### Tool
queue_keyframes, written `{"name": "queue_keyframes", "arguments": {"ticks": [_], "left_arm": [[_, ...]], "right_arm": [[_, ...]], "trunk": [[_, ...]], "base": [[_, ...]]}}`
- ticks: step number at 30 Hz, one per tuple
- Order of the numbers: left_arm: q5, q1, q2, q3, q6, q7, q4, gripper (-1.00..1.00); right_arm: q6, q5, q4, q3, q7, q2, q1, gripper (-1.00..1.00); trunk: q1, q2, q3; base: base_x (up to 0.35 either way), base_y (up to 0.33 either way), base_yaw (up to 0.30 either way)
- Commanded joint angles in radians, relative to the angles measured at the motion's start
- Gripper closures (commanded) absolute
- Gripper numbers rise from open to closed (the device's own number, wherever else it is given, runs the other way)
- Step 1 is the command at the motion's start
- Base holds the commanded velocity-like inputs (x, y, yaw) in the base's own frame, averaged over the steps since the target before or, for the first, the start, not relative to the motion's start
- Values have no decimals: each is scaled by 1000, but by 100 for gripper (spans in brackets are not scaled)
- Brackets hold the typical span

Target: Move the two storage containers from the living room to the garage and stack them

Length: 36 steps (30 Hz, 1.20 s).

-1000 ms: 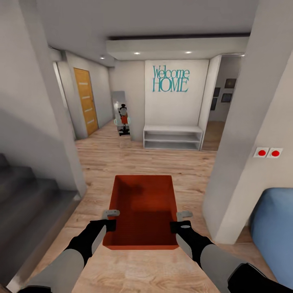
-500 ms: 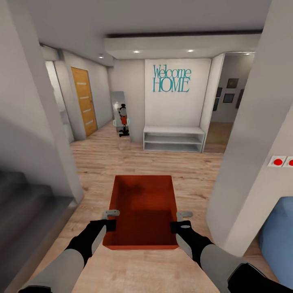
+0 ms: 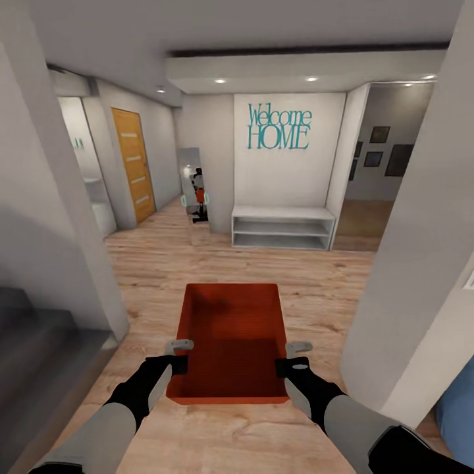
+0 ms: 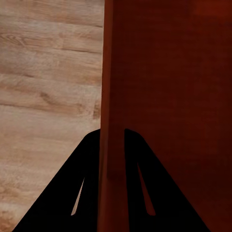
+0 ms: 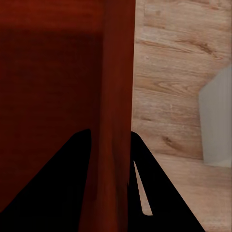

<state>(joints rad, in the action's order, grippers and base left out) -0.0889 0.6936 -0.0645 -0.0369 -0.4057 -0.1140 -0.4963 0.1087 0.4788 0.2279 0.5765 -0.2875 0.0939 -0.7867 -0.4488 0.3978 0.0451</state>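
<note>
blue seat [image 3: 461,411] cut off, stairs [image 3: 33,342] cropped

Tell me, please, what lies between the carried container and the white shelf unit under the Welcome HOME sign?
In the head view, only bare wood plank floor lies between the storage container and the white shelf unit.

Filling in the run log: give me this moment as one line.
phase: carrying | held: storage container | left gripper: shut on left wall | right gripper: shut on right wall | place: wood-floor hallway
</note>
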Motion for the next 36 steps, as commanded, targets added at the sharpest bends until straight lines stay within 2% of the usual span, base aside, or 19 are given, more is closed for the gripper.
{"name": "queue_keyframes", "arguments": {"ticks": [1, 13, 29, 36], "left_arm": [[29, 1, 0, 18, -8, -15, -10, 100], [29, 1, 0, 17, -8, -14, -10, 100], [29, 1, 0, 17, -9, -14, -10, 100], [29, 1, -1, 17, -9, -14, -10, 100]], "right_arm": [[6, 6, -1, -7, -33, 0, 0, 100], [5, 6, -1, -9, -32, 0, 0, 100], [5, 6, -1, -9, -32, 0, 0, 100], [5, 6, -1, -9, -32, 0, 0, 100]], "trunk": [[-1, 2, 2], [-1, 2, 2], [-1, 2, 2], [-1, 2, 2]], "base": [[323, 0, 0], [323, 0, 1], [323, 0, 250], [323, 0, 65]]}}
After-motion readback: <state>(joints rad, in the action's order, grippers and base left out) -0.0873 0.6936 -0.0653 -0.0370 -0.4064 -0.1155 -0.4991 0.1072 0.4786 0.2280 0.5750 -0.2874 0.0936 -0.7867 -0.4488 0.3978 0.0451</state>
